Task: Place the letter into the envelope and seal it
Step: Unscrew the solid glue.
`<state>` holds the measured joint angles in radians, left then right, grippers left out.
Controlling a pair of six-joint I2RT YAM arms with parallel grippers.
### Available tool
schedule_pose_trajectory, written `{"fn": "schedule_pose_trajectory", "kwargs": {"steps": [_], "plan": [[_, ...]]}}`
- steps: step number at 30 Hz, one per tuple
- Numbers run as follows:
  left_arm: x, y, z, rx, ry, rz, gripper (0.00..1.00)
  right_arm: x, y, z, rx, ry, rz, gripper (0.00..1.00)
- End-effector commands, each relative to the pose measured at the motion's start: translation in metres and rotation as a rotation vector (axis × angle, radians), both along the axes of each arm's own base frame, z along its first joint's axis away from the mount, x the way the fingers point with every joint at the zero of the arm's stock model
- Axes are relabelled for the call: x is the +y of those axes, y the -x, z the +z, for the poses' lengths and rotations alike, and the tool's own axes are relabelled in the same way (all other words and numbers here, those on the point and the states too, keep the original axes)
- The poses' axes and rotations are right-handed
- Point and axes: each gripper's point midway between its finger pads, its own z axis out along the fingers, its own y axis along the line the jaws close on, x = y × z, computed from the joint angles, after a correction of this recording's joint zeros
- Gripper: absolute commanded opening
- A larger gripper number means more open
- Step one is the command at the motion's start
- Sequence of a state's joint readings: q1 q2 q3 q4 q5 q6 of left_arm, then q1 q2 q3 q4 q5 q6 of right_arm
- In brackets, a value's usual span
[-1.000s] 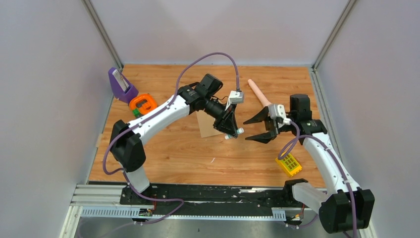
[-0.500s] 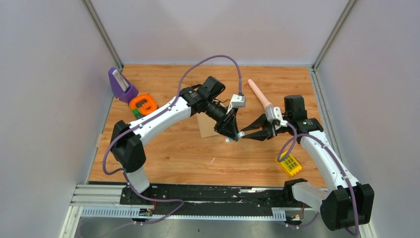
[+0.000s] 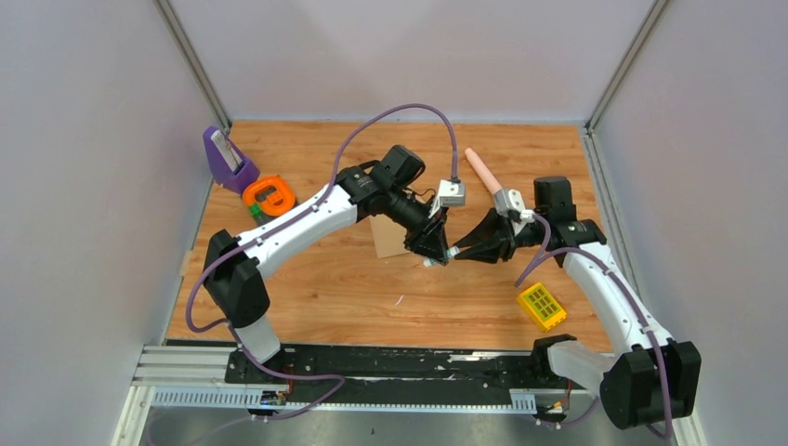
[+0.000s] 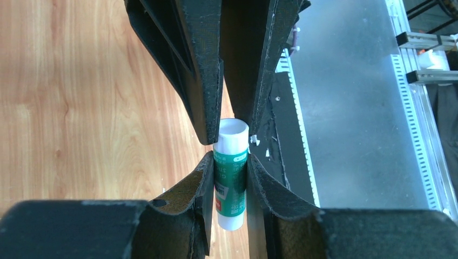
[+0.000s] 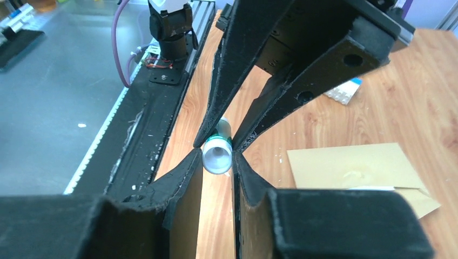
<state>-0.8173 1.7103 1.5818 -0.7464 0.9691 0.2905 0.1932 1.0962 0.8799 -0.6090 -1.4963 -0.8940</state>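
L tool [image 4: 230,160] pinches green-and-white plastic glue stick [image 4: 230,189] by its body; R tool [image 5: 217,156] clamps its white cap [image 4: 233,131]. We should pull cap straight off, no bending. Tan kraft paper envelope [image 5: 351,164] lies flat at worktop [image 3: 316,297] centre.

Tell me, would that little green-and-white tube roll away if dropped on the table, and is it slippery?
Probably yes: the glue stick is a smooth round cylinder, so lying on the flat wooden table it would likely roll. It looks rigid: the left fingers pinch it without denting it. Its glossy plastic may be slightly slippery.
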Motion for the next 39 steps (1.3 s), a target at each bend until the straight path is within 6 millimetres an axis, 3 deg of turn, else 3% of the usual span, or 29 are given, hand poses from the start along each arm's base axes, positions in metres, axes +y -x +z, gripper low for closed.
{"fn": "schedule_pose_trajectory", "kwargs": {"steps": [1, 9, 12, 16, 19, 23, 28, 34, 39], "plan": [[-0.001, -0.025, 0.015, -0.137, 0.025, 0.092, 0.05, 0.001, 0.023, 0.029, 0.242, -0.063, 0.116, 0.06], [-0.002, -0.033, 0.015, -0.161, 0.016, 0.126, 0.04, 0.005, -0.016, 0.016, 0.699, 0.124, -0.086, 0.09], [-0.001, -0.034, 0.015, -0.173, 0.011, 0.135, 0.04, 0.006, -0.022, 0.014, 0.823, 0.148, -0.128, 0.17], [0.002, -0.039, 0.017, -0.202, 0.001, 0.158, 0.03, 0.006, -0.034, 0.011, 0.884, 0.176, -0.230, 0.24], [0.003, -0.040, 0.019, -0.218, 0.002, 0.163, 0.01, 0.005, -0.031, 0.018, 0.890, 0.167, -0.221, 0.25], [0.004, -0.038, 0.020, -0.212, 0.005, 0.156, 0.00, 0.005, -0.023, 0.032, 0.829, 0.145, -0.184, 0.41], [0.004, -0.030, 0.022, -0.189, 0.020, 0.124, 0.00, 0.002, -0.008, 0.040, 0.607, 0.103, -0.117, 0.74], [0.007, 0.002, 0.033, -0.093, 0.087, -0.016, 0.00, -0.009, 0.004, 0.042, 0.059, 0.006, -0.068, 0.77], [0.011, 0.022, 0.034, -0.002, 0.119, -0.098, 0.01, -0.012, 0.006, 0.047, -0.166, -0.085, 0.000, 0.76]]}}
